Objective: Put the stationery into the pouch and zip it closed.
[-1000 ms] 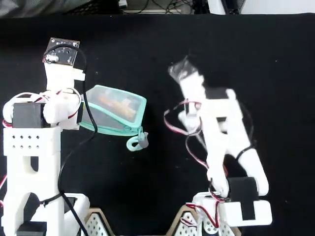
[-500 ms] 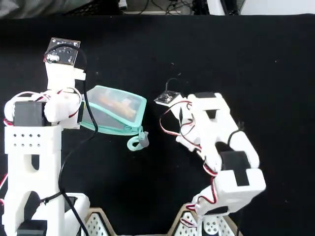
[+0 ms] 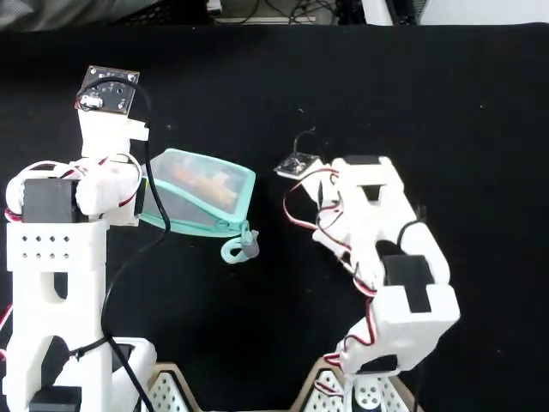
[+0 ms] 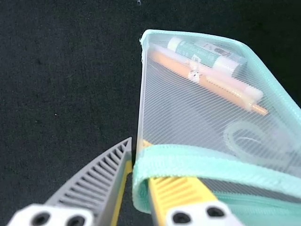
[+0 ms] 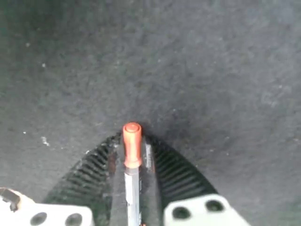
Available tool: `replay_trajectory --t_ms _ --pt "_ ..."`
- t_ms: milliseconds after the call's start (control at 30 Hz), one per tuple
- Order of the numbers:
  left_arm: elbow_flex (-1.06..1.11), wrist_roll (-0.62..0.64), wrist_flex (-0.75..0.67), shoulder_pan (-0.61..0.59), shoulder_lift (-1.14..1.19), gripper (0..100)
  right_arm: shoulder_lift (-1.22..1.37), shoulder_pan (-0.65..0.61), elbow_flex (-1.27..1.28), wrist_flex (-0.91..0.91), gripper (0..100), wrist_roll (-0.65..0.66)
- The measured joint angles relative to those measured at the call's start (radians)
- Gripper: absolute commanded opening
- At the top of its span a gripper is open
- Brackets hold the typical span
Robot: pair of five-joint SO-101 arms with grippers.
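The left gripper (image 4: 137, 144) is pinching the pouch (image 4: 197, 122); the right gripper (image 5: 131, 140), apart from it, is clamping a pen (image 5: 132, 134).

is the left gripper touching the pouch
Touching. The left wrist view shows the left gripper with its grey and yellow fingers pinched on the pouch's teal edge, no gap between them.

Left fingers (image 4: 101, 181): ribbed, one grey, one yellow. Right fingers (image 5: 181, 176): ribbed, black. Behind both, white mounts with screw holes. Left arm (image 3: 77, 283), right arm (image 3: 386, 223): white shells, black motor blocks, red-black-white cables.
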Motion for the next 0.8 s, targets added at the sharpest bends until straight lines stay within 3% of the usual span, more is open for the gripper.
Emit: replay_trajectory --t_ms 200,367,567,800 --pt "0.0 0.0 0.0 0.0 0.0 3 -0.377 -0.006 0.163 0.006 1.2 0.0" --pt "0.0 0.0 0.0 0.0 0.0 3 -0.856 -0.035 0.216 0.008 1.2 -0.123" --pt "0.0 0.0 0.0 0.0 0.0 3 -1.338 -0.249 0.219 0.006 1.2 -0.316" --pt "0.0 0.0 0.0 0.0 0.0 3 -1.634 -0.549 0.138 -0.137 1.5 -0.482"
